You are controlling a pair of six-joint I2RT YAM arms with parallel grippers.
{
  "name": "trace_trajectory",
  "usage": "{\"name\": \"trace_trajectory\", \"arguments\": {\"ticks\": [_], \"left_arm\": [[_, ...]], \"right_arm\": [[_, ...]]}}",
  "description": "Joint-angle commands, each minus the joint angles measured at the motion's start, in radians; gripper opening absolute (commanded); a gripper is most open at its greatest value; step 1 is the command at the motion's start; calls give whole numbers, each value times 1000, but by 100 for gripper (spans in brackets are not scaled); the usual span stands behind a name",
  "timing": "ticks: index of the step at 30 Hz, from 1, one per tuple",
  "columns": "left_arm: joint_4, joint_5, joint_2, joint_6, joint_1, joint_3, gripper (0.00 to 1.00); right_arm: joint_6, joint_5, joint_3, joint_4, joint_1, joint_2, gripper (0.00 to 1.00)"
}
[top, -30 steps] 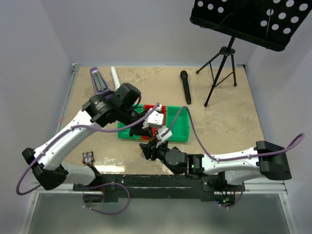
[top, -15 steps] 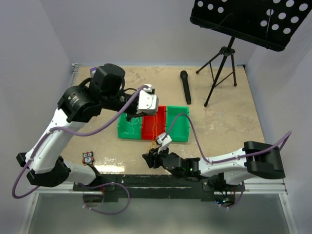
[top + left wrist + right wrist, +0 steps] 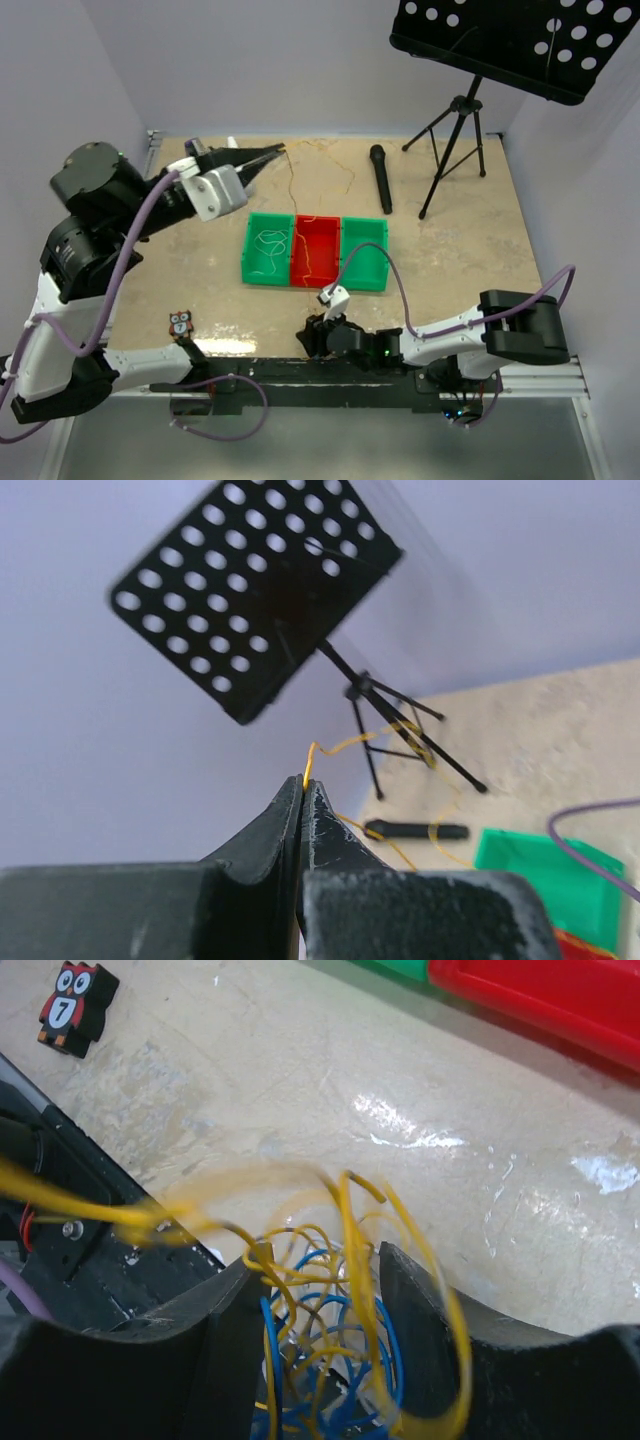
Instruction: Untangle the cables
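I see my left gripper (image 3: 280, 150) raised over the far left of the table (image 3: 470, 250), its jaws pressed together and pinching a yellow strand (image 3: 291, 195) partway along. In the left wrist view that strand pokes out just above the closed fingertips (image 3: 303, 783), with the black music stand (image 3: 250, 590) behind. From there the strand droops down over the red middle bin of a row of three bins (image 3: 362, 282) toward my right gripper (image 3: 312, 335), which sits low at the near edge of the table. The cables (image 3: 330, 1360), a tangle of blue and yellow loops, are bunched between its fingers (image 3: 225, 1330). Those jaws stand partly apart and close on the bundle's sides. A white loop (image 3: 268, 243) lies in the left green bin. A microphone (image 3: 380, 178) lies beyond the bins, and an owl tile (image 3: 180, 323) sits near the front left.
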Motion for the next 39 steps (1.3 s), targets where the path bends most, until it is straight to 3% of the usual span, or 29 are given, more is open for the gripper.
{"name": "trace_trajectory", "arguments": {"ticks": [1,10,14,22,30,39], "left_arm": [[317,-150,-23,-19,-3,-37,0],[510,-181,-22,-4,-3,-68,0],[405,-129,20,6,-3,-34,0],[460,-208,-54,41,-4,-356,0],[443,-262,-31,29,-3,-513,0],[472,-321,-52,21,-3,-643,0]], "right_arm": [[103,-9,-27,-8,8,-9,51],[180,-14,-27,-29,8,40,53],[182,17,-13,-59,8,13,57],[160,158,59,-190,8,-183,65],[160,284,114,-289,8,-275,66],[153,367,111,-407,2,-576,70]]}}
